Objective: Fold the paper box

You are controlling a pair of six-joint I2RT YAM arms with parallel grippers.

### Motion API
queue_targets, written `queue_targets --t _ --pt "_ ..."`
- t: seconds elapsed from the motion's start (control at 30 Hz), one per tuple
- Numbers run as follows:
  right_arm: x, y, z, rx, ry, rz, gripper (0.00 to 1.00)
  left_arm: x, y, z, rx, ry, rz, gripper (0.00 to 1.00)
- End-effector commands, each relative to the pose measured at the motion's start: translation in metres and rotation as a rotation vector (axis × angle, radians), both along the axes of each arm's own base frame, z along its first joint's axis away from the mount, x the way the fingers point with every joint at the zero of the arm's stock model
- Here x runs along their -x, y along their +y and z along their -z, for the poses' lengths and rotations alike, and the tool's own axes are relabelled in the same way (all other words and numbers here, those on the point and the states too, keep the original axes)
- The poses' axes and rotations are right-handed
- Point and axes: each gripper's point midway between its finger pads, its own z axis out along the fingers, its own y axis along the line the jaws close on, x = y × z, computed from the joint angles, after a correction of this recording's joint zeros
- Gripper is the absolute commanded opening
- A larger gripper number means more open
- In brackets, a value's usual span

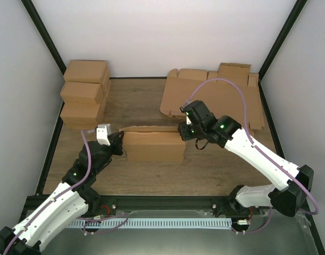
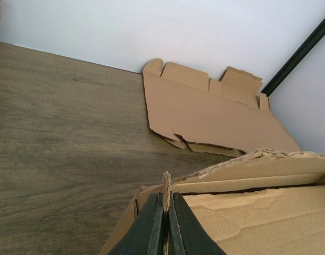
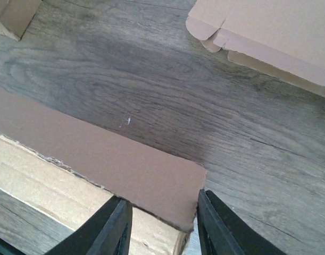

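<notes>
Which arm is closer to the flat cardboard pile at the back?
Right. The right fingers sit just in front of the flat cardboard pile; the left fingers pinch the left end of the paper box.

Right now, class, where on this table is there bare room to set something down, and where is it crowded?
Bare wood lies at the back middle of the table, between the stacked boxes and the flat blanks, and along the near strip in front of the box. Crowded: both box ends, where the left gripper and right gripper sit.
</notes>
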Motion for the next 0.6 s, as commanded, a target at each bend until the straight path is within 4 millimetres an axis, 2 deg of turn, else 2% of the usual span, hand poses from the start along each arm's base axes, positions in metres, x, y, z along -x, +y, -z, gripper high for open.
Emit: queue_targets --t 0.0,0.13,0.2,0.37,0.57 --pt "-0.002 -0.002 -0.005 -0.001 -0.010 0.009 0.34 0.006 -0.002 0.014 -0.041 0.054 0.024 0.04" --pt "-0.001 -0.006 0.003 0.025 0.009 0.023 0.26 0.006 -0.003 0.013 -0.041 0.052 0.026 0.04" --pt "-0.001 -0.009 0.005 0.032 0.013 0.033 0.17 0.006 -0.003 0.013 -0.040 0.052 0.025 0.04" --pt "0.001 -0.012 0.013 0.047 0.044 0.060 0.03 0.006 -0.002 0.016 -0.045 0.056 0.021 0.04" --pt "0.008 -0.011 0.021 0.015 0.071 0.081 0.01 0.006 -0.004 0.018 -0.046 0.061 0.023 0.04"
